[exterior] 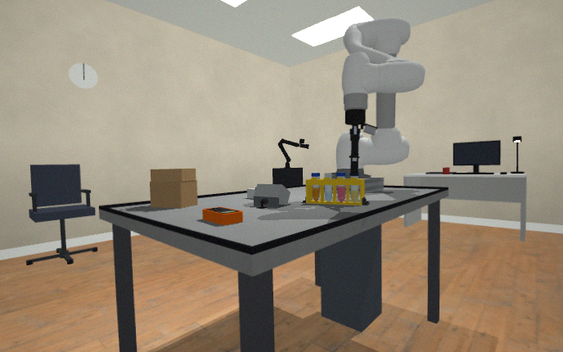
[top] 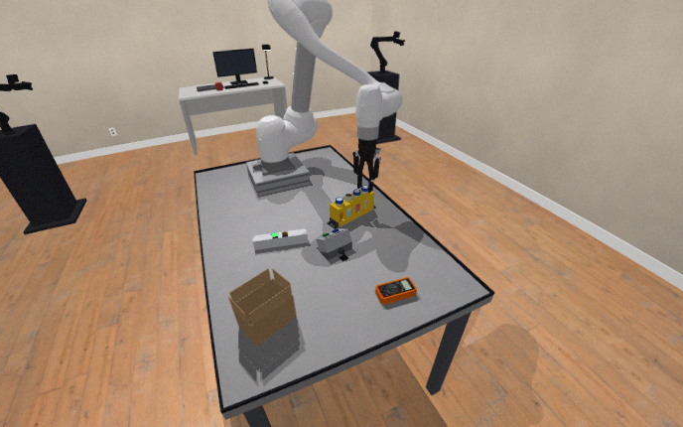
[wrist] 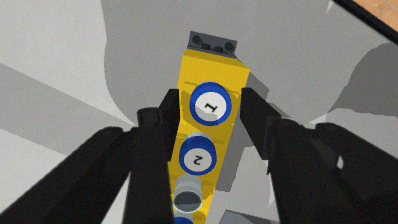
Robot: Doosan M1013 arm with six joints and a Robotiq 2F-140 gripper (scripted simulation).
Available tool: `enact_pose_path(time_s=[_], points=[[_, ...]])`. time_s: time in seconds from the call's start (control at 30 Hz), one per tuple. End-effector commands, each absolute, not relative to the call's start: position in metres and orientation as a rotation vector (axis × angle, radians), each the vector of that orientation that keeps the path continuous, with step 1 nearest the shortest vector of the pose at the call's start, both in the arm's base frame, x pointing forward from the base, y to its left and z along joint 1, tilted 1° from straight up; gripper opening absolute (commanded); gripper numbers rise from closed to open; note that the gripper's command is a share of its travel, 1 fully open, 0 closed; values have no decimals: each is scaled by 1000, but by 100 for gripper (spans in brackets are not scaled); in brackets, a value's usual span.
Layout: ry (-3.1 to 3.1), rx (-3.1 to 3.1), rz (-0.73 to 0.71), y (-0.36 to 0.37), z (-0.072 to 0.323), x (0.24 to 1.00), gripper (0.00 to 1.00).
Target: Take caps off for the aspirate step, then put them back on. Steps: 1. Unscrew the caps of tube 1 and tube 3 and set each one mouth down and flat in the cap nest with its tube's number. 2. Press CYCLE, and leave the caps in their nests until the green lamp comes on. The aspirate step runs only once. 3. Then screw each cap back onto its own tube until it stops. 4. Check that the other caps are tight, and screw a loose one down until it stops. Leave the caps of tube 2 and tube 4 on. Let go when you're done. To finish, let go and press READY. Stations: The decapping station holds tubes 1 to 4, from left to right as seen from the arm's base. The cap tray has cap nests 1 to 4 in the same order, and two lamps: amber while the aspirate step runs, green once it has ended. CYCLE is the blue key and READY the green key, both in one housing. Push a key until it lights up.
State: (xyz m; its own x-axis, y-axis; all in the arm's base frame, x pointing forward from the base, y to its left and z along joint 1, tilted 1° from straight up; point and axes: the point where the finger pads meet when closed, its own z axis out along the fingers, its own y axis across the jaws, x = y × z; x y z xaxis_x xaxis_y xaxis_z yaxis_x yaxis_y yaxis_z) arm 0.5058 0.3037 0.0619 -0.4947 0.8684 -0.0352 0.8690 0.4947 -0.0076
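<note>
Wrist view, left to right: my left finger (wrist: pixel 167 117), cap 1 (wrist: pixel 210 104) seated on its tube in the yellow decapping station (wrist: pixel 235 75), my right finger; my hand (wrist: pixel 209 111) spread, gripping nothing. Tube 3 (wrist: pixel 188 196) stands uncapped, so I judge recapping underway; next, fetch cap 3.

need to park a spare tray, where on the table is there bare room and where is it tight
Bare grey patches: between the cardboard box and the orange multimeter, and along the table edge left of the cap tray. Crowded: the yellow tube station, key housing and the open claw over cap 1 sit close together.
</note>
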Motion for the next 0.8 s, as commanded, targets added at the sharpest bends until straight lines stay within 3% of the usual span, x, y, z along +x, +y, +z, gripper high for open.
enact_pose_path(time_s=[0.0, 0.27, 0.3, 0.77], points=[[2911, 1190, -15, 304, 62, 506, 41], [2931, 1147, -13, 304, 62, 506, 41], [2931, 1147, -13, 304, 62, 506, 30], [2930, 1147, -14, 304, 62, 506, 30]])
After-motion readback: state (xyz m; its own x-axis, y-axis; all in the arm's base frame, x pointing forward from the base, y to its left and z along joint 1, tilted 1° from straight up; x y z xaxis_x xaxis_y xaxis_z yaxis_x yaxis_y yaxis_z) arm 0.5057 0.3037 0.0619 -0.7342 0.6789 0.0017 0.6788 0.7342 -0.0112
